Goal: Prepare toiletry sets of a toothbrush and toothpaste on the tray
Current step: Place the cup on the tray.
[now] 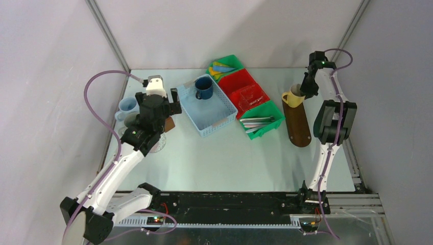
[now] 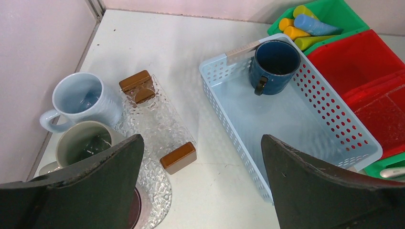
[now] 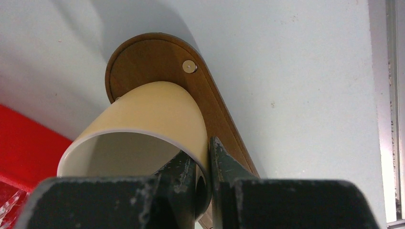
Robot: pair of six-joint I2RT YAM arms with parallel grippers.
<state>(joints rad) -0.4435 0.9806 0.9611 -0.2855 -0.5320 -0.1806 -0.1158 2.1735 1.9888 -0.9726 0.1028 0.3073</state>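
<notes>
right wrist: right hand [image 3: 203,162] pinches the mug [image 3: 143,114] rim at the tray [image 3: 157,57] far end, tray running nearward; left hand [image 2: 201,140] wide apart.

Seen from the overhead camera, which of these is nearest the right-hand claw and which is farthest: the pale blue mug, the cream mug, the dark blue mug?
1. The cream mug: its rim is pinched in the right gripper, at the far end of the tray.
2. The dark blue mug: mid-table, inside the light blue basket.
3. The pale blue mug: at the far left side.
</notes>
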